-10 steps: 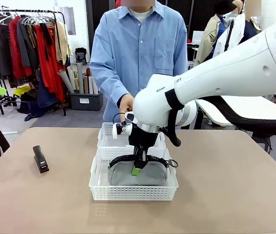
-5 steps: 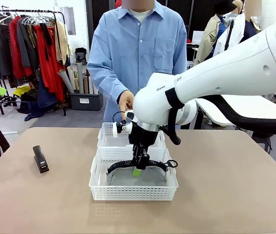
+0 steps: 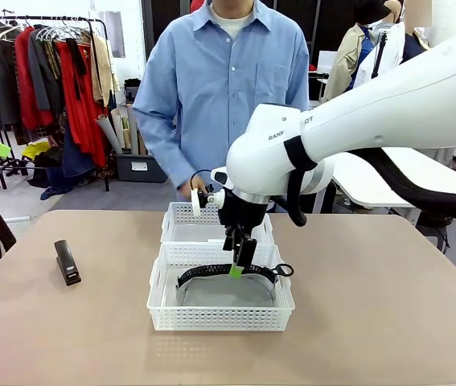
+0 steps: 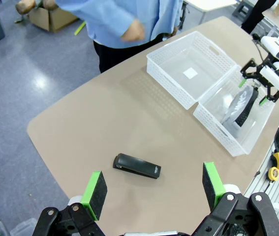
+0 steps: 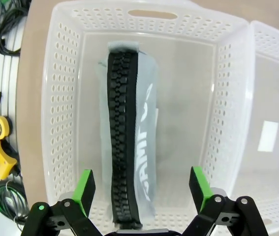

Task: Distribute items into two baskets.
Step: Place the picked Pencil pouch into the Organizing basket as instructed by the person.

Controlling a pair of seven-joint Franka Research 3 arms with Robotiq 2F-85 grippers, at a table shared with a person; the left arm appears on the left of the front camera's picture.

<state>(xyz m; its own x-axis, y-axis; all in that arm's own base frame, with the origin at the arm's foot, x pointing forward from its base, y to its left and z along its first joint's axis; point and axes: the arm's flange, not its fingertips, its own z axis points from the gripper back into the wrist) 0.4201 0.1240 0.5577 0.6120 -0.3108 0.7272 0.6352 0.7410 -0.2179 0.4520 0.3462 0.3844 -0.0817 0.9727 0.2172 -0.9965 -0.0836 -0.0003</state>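
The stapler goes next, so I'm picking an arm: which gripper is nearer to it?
Left. The left gripper hovers high up, to the left of the stapler; the right gripper is over the basket holding the pouch.

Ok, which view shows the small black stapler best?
Left wrist view: the black oblong stapler lies whole on the tan table, seen from above. Front view shows it small, at the table's left. Right wrist view looks into a white lattice basket.
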